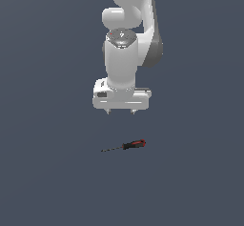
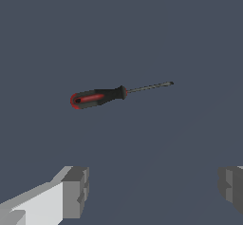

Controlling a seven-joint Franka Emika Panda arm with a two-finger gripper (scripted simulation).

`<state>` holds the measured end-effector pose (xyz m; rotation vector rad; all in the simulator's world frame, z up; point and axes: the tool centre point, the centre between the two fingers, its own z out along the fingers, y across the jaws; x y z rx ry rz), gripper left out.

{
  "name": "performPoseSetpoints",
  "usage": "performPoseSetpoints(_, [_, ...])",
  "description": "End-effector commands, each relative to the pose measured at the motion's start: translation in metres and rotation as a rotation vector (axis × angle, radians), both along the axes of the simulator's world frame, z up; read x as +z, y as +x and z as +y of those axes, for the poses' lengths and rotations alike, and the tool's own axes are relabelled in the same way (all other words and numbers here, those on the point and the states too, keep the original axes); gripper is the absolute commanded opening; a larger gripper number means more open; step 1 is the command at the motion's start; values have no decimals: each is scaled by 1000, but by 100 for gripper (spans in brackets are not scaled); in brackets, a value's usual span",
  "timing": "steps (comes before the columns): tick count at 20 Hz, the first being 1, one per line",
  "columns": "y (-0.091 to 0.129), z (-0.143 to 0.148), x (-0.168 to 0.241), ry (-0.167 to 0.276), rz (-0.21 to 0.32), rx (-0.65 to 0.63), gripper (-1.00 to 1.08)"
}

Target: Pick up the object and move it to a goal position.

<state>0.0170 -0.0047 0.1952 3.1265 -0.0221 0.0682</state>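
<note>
A tiny screwdriver (image 1: 125, 146) with a red-and-black handle and a thin dark shaft lies flat on the dark grey floor. Its handle points to the exterior view's right and its shaft tip to the left. My white gripper (image 1: 121, 111) hangs above it, pointing down, clearly apart from it. Its two short fingertips (image 1: 109, 110) stand wide apart with nothing between them. In the wrist view the screwdriver (image 2: 102, 96) lies ahead of the open gripper (image 2: 154, 188), whose grey pads (image 2: 76, 191) show at both sides.
The floor (image 1: 47, 172) is a plain dark grey surface. The white arm (image 1: 128, 25) rises from the gripper toward the top of the exterior view. No other object shows.
</note>
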Motion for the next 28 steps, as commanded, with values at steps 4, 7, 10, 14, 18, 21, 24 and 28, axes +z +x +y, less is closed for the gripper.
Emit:
performPoseSetpoints(4, [-1, 2, 0, 1, 4, 4, 100])
performPoseSetpoints(7, [-3, 7, -1, 4, 14, 20, 100])
performPoseSetpoints(10, [-5, 11, -1, 6, 21, 36, 100])
performPoseSetpoints(14, [-5, 11, 0, 6, 21, 40, 100])
performPoseSetpoints(18, [-3, 10, -2, 7, 20, 21, 100])
performPoseSetpoints(21, [-1, 10, -4, 9, 21, -8, 100])
performPoseSetpoints(24, [2, 10, -7, 13, 22, -49, 100])
performPoseSetpoints(28, [7, 10, -13, 18, 24, -121, 100])
